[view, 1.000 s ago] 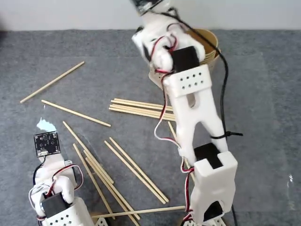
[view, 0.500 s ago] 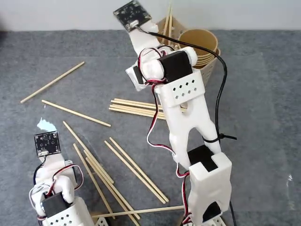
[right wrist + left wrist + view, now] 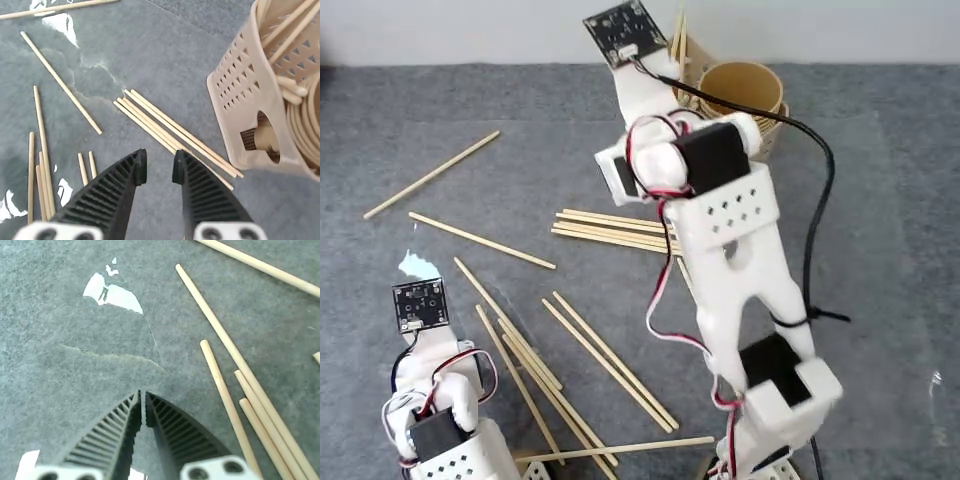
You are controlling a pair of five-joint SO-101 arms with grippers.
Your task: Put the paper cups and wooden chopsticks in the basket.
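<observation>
The beige slatted basket stands at the back of the table with stacked paper cups and a few wooden chopsticks upright in it. My right gripper hovers open and empty above the mat, just beside the basket, over a bundle of chopsticks. That bundle lies mid-table. Several more chopsticks are scattered toward the front left. My left gripper is shut on nothing, low over bare mat, with chopsticks lying close beside it.
A grey mat covers the table, with a glossy film that shows bright patches. The right arm's white body stretches from the front edge to the basket. The left arm sits at the front left corner.
The right arm's wrist has drawn back off the basket toward the front, uncovering the cups and upright chopsticks. The left arm has not moved.
</observation>
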